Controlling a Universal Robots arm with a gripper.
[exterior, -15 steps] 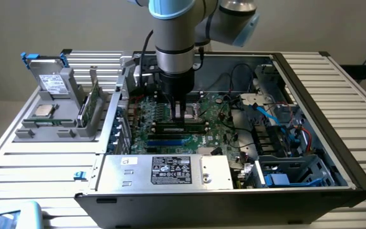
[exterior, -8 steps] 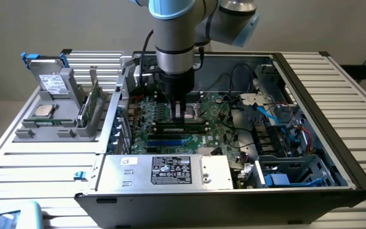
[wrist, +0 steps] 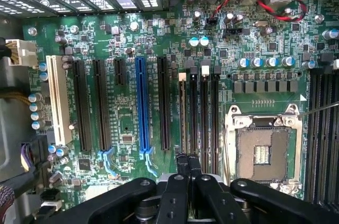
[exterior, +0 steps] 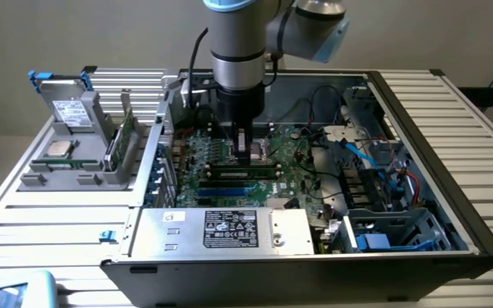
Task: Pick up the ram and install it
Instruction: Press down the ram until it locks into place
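Computer case (exterior: 452,212) walls hem the arm in, cables crowding the exterior view's right. Gripper (wrist: 188,164) is pinched tight, down over the motherboard (wrist: 127,49), fingertips on the ram (exterior: 244,171) lying in its slot. Risk, I'd say: press off-centre and the stick tilts. The empty processor socket (wrist: 262,152) sits just beside.
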